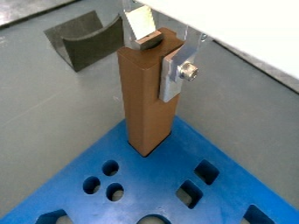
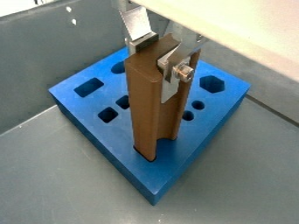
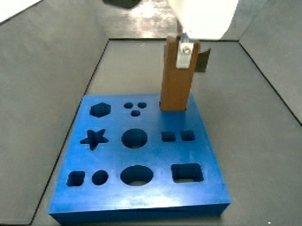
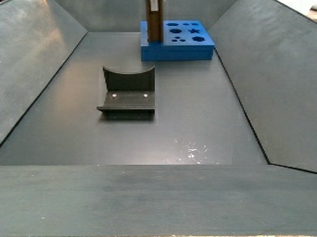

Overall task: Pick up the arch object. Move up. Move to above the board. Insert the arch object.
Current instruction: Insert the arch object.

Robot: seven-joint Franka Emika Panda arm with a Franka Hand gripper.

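Observation:
My gripper (image 1: 162, 57) is shut on the top of the arch object (image 1: 145, 96), a tall orange-brown column held upright. Silver finger plates (image 1: 179, 72) clamp it from two sides. The column's lower end stands at a corner of the blue board (image 1: 140, 175); I cannot tell whether it rests on the surface or sits in a cut-out. In another wrist view the gripper (image 2: 160, 57) holds the column (image 2: 149, 109) over the board's (image 2: 117, 153) near corner. A side view shows the gripper (image 3: 186, 55), the column (image 3: 177, 84) and the board (image 3: 160, 157).
A squat dark grey-green block with a curved notch (image 4: 126, 93) lies on the grey floor, well away from the board (image 4: 198, 51); it also shows in a wrist view (image 1: 87, 39). Sloping grey walls (image 4: 44, 69) enclose the floor.

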